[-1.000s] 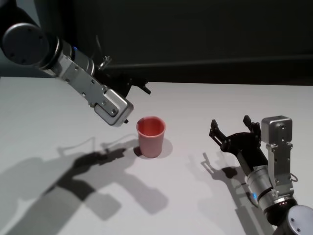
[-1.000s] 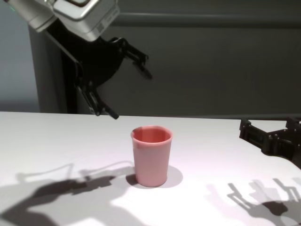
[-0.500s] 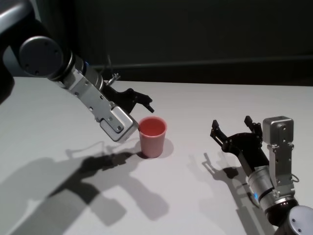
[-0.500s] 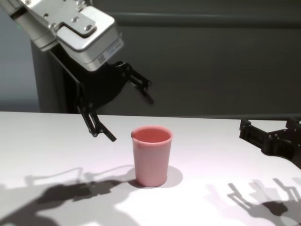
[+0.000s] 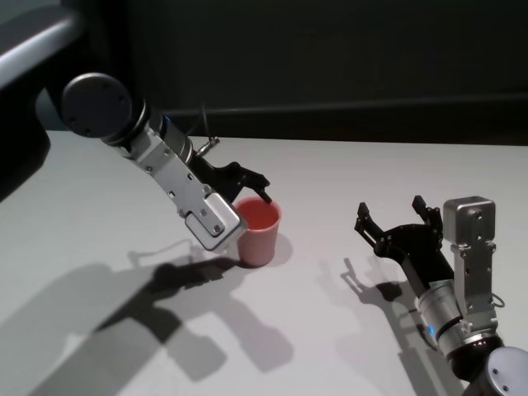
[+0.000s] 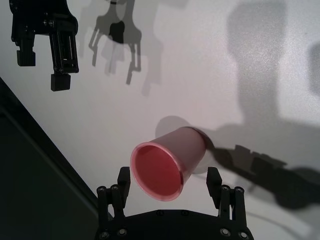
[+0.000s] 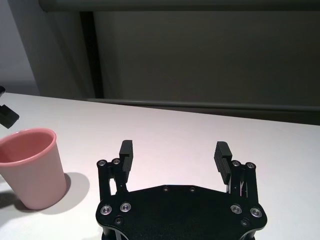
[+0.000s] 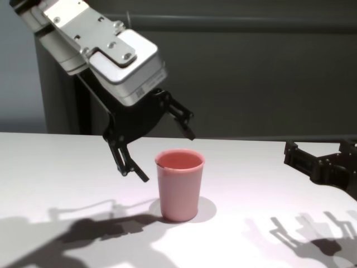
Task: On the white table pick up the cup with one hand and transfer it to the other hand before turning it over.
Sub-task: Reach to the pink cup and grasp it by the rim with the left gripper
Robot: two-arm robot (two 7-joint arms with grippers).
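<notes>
The cup point(image 5: 259, 232) stands upright, mouth up, near the middle of the white worktop point(image 5: 330, 173), casting a small shadow at its base; in the chest view the cup point(image 8: 179, 184) is pink and tapered, with a rolled rim at the top. The left hand point(image 5: 244, 183) hangs at the cup from the robot's left side, its black fingers spread wide and not touching the cup; in the chest view one finger point(image 8: 129, 163) points down just beside the cup's left wall while another point(image 8: 183, 117) reaches over behind the rim; the left wrist view shows the cup point(image 6: 167, 162) lying between the two finger pairs of the left hand point(image 6: 170, 190), with a gap on each side, so the hand is open and grips nothing. The silver-grey boxy arm point(image 8: 103, 49) slopes down from the upper left. The right hand point(image 5: 398, 221) sits well apart on the robot's right, low over the worktop, its fingers parted and empty; the right wrist view shows its two finger pads point(image 7: 127, 148) standing apart, with the cup point(image 7: 31, 167) off to one side and clear of them.
</notes>
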